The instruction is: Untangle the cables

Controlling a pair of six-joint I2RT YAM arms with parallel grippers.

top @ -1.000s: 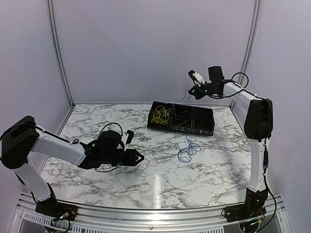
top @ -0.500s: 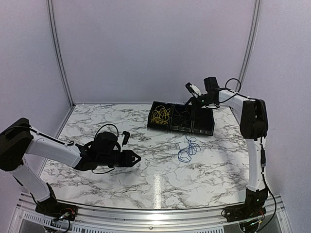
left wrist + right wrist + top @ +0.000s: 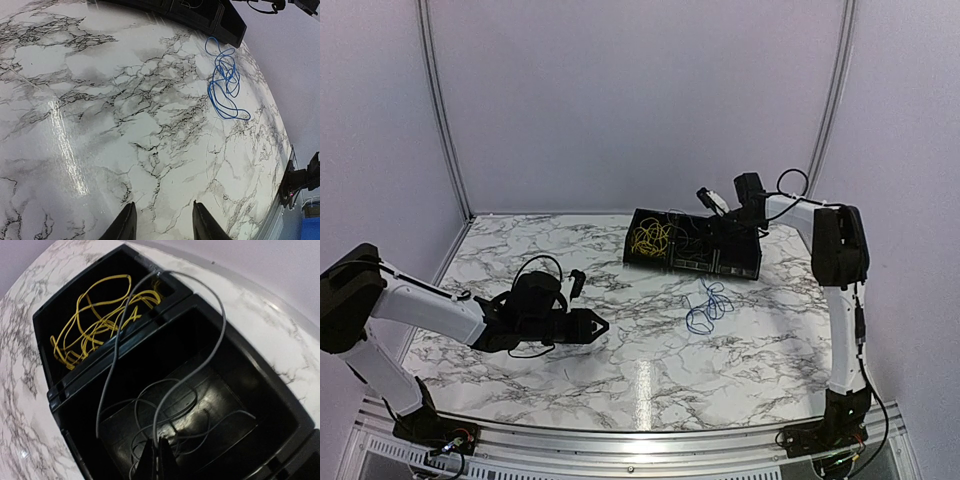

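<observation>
A black tray point(image 3: 750, 268) with three compartments stands at the back of the table. The yellow cable point(image 3: 649, 238) lies in its left compartment and shows in the right wrist view point(image 3: 95, 322). The black cable point(image 3: 172, 390) hangs into the middle compartment, with a loop over the divider. My right gripper point(image 3: 725, 214) is above the tray, shut on the black cable point(image 3: 159, 440). The blue cable point(image 3: 708, 306) lies loose on the marble in front of the tray, also in the left wrist view point(image 3: 225, 82). My left gripper point(image 3: 600, 325) is open and empty, low over the table, far left of the blue cable.
The tray's right compartment point(image 3: 738, 251) looks dark; I cannot tell its content. The tray's near wall point(image 3: 200, 17) shows at the top of the left wrist view. The table's right edge point(image 3: 282, 165) runs close beyond the blue cable.
My right gripper has come down and to the left from high above the tray's right end to just over the tray, lowering the black cable into the middle compartment. The left arm has barely shifted.
</observation>
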